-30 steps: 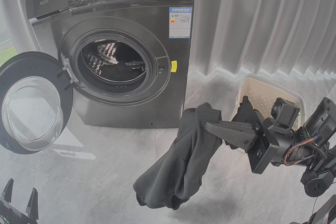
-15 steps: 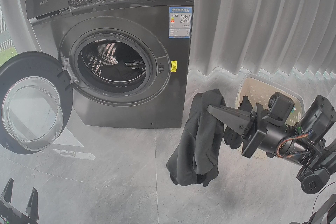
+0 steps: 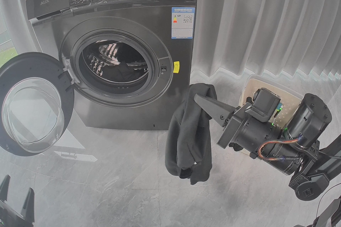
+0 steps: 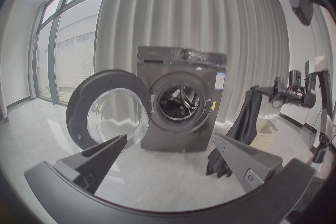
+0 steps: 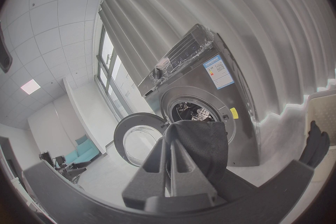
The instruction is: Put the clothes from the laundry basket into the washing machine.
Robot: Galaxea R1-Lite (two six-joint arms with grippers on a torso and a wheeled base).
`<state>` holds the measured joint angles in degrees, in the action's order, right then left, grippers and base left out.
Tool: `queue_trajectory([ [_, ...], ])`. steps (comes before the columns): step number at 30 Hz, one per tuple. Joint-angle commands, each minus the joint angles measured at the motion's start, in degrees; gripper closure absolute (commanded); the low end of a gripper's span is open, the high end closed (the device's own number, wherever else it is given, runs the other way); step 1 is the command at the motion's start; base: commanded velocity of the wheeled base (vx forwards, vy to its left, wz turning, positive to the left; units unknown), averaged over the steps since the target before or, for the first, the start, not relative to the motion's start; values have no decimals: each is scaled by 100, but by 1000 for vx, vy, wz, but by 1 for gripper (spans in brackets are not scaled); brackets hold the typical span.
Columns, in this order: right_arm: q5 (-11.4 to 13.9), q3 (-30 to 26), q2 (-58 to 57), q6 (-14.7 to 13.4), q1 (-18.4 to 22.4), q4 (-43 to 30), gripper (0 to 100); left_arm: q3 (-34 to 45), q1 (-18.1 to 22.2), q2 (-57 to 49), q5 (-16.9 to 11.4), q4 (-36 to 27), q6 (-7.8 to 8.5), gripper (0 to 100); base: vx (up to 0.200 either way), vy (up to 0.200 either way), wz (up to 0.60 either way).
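At the frame's lower left, the left gripper [image 3: 17, 190] spreads its wedge-shaped black fingers [image 4: 98, 158] wide, holding nothing. Right of centre, the right gripper [image 3: 203, 103] pinches its tapered fingers [image 5: 189, 179] together on a limp, dark knit garment [image 3: 188, 135] hanging over the glossy marbled floor [image 3: 106, 185]. Behind sits the cream perforated laundry basket [image 3: 289, 98]. At upper left stands the grey metal washing machine [image 3: 117, 11], its round glass door [image 3: 33, 107] swung aside.

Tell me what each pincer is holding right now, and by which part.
The right pincer is shut on a dark garment, pinching a bunched fold at its top; the rest hangs below. The left pincer is open and holds nothing.
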<state>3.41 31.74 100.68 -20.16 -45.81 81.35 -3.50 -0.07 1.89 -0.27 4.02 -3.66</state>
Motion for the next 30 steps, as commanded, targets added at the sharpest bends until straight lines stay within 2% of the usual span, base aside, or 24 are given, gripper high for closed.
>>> queue_trajectory([
  [1, 10, 350, 180, -155, -86, -49, 100, -1399, -177, 1217, -334, 257, -21, 0, 0, 0, 0],
  [4, 10, 517, 373, -190, -86, -5, 100, -1601, -450, 2140, -896, 371, 84, 0, 0, 0, 0],
  [6, 10, 622, 417, -190, -68, -14, 100, -1636, -546, 2421, -1089, 468, 111, 0, 0, 0, 0],
  [7, 10, 754, 435, -199, -59, -49, 100, -1636, -687, 2834, -1318, 635, 120, 0, 0, 0, 0],
  [11, 19, 921, 567, -216, -15, -31, 100, -1707, -1056, 3740, -1599, 986, 120, 0, 0, 0, 0],
  [18, -25, 1264, 698, -322, 99, 13, 100, -1707, -1988, 4979, -1617, 1760, 76, 0, 0, 0, 0],
  [22, -34, 1352, 786, -357, 108, 30, 100, -1707, -2234, 5462, -1626, 2023, 102, 0, 0, 0, 0],
  [26, -43, 1431, 874, -357, 134, 39, 100, -1680, -2691, 6166, -1652, 2357, 84, 0, 0, 0, 0],
  [30, -51, 1457, 883, -383, 204, 39, 100, -1672, -2849, 6684, -1652, 2551, 84, 0, 0, 0, 0],
])
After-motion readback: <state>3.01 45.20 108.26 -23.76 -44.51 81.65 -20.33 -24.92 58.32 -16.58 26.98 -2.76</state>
